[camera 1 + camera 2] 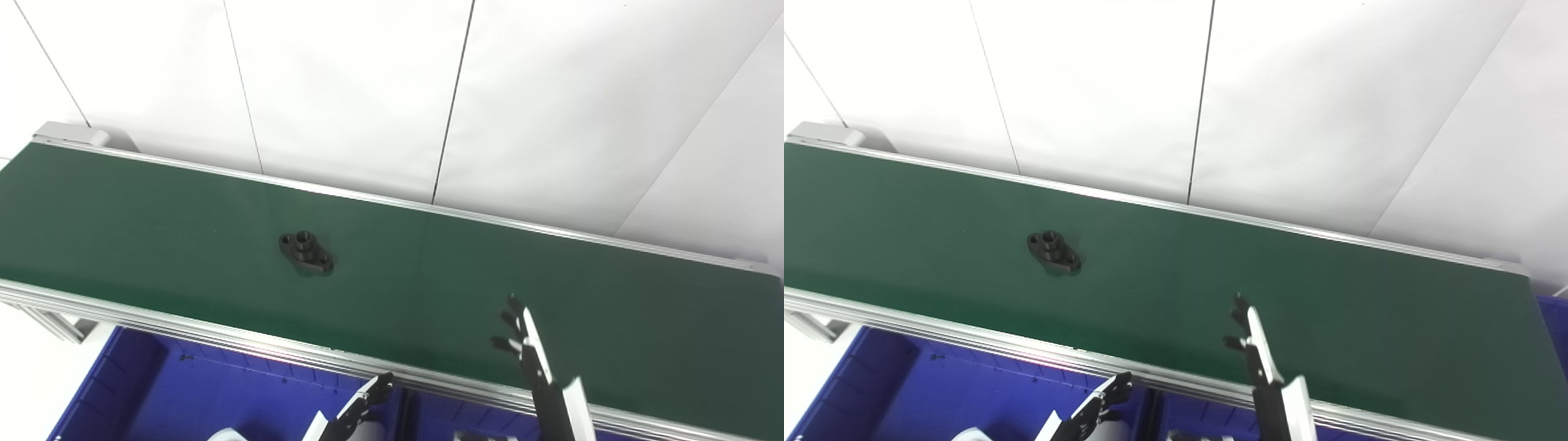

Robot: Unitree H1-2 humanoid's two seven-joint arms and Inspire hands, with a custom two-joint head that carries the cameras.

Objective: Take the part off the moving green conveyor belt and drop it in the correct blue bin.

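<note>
**On the belt: one black part, both hands empty**

On the green belt [551,288], left of its middle, I see the part [306,252] lying flat. It is black and looks like metal or hard plastic, with an oval base plate, a raised round collar with a hole in the centre, and a smaller hole near each end. The belt surface is smooth and matt, and it runs between ribbed aluminium rails [202,334]. Behind it stands a white wall [343,92] made of plain panels with thin dark seams.

I can read no writing or label on anything.

My right hand [520,340] is raised over the near edge of the belt, well apart from the part, with fingers spread open and holding nothing. My left hand [367,401] is low, in front of the rail and over the bin, its fingers loosely apart and also empty.

Below the rail I see a blue plastic bin [122,380] with ribbed walls. A white object [225,435] shows at its lower edge, but I cannot tell what it is.
</note>
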